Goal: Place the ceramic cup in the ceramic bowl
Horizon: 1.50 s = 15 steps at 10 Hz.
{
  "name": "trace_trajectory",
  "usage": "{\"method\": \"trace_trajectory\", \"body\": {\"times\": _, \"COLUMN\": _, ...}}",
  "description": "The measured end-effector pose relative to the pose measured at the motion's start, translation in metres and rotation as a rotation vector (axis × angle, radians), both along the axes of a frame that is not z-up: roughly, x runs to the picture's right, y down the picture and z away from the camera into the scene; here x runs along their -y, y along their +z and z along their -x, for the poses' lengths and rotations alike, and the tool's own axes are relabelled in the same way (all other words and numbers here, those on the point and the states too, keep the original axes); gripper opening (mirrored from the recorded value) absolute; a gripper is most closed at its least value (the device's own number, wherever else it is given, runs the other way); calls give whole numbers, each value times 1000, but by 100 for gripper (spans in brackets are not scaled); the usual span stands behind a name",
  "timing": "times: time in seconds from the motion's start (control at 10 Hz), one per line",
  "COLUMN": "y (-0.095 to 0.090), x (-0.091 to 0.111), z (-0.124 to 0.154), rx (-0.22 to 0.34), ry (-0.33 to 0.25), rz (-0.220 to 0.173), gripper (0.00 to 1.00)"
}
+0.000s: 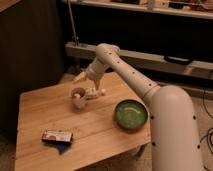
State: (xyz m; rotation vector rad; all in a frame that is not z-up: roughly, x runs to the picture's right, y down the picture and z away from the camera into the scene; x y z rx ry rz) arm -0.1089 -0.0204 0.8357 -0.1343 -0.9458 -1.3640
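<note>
The ceramic cup (78, 99) stands upright on the wooden table (35, 112), left of centre; it is cream with a reddish-brown inside. The ceramic bowl (131, 114), green inside with a darker rim, sits near the table's right edge, about a hand's width right of the cup. My gripper (80, 77) hangs just above and behind the cup, apart from it. It is open and holds nothing. The white arm (125, 70) reaches in from the right.
A small pale bottle (95, 92) lies on its side right beside the cup. A red-and-white packet (56, 136) rests on a blue scrap (62, 148) near the front left. A dark shelf unit (150, 55) stands behind the table.
</note>
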Motion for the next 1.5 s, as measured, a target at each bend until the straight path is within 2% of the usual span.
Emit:
{"method": "trace_trajectory", "body": {"times": 0.3, "y": -1, "x": -9, "z": -6, "rx": -24, "ry": -17, "rz": 13, "gripper": 80}}
{"method": "trace_trajectory", "body": {"times": 0.6, "y": 20, "x": -29, "z": -6, "rx": -39, "ry": -11, "rz": 35, "gripper": 80}}
{"method": "trace_trajectory", "body": {"times": 1.2, "y": 18, "x": -22, "z": -7, "rx": -49, "ry": 27, "rz": 19, "gripper": 80}}
{"method": "trace_trajectory", "body": {"times": 1.4, "y": 18, "x": -25, "z": -7, "rx": -53, "ry": 25, "rz": 23, "gripper": 72}}
{"method": "trace_trajectory", "body": {"times": 1.5, "y": 15, "x": -28, "z": -5, "rx": -55, "ry": 24, "rz": 26, "gripper": 59}}
